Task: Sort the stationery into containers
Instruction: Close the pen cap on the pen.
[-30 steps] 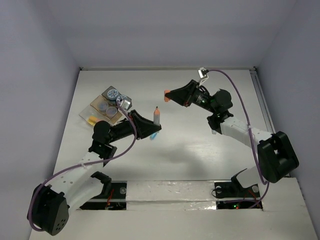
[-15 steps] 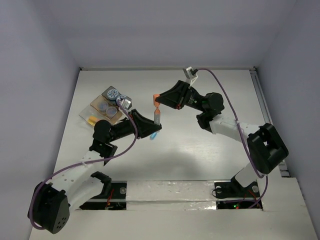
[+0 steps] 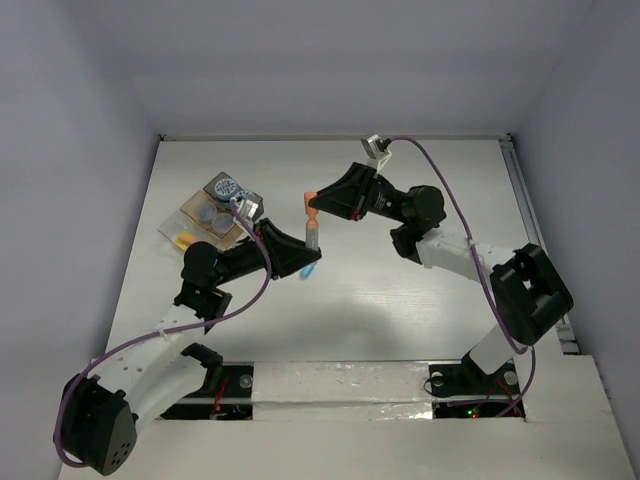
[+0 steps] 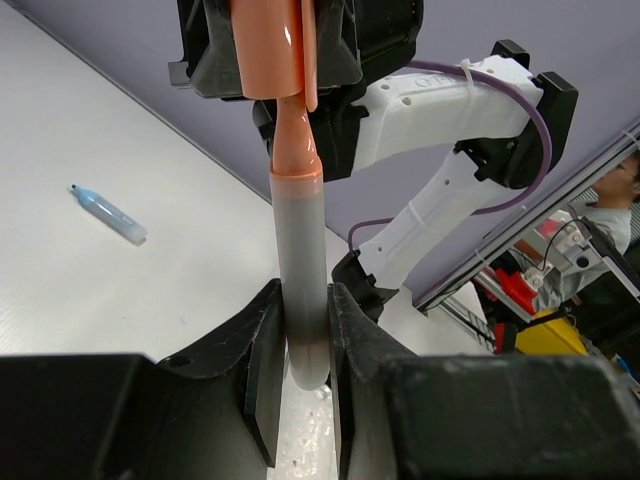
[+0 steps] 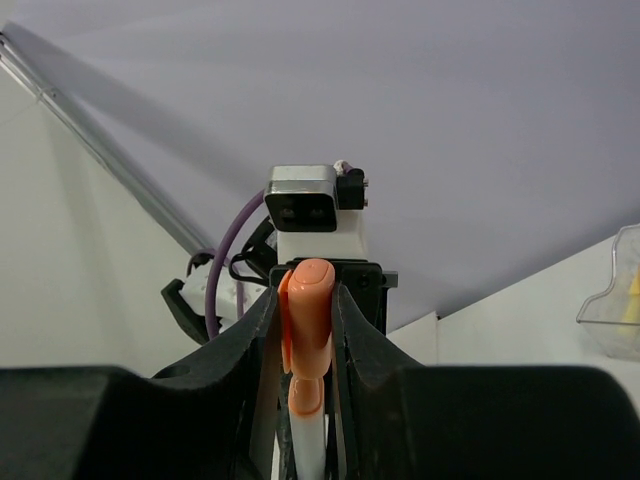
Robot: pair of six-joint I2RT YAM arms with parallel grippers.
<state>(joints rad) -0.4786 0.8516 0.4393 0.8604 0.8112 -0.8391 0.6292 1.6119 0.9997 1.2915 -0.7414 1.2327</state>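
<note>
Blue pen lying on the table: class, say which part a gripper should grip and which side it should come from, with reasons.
Probably mid-barrel on the blue pen, coming straight down from above and closing across its width. It lies flat on the table, slim and straight, with bare surface along both long sides, so a central pinch should keep it level.

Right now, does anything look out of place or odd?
Yes. A small blue pen lies alone on the bare table, apart from the trays. It looks stray and is not yet sorted.
</note>
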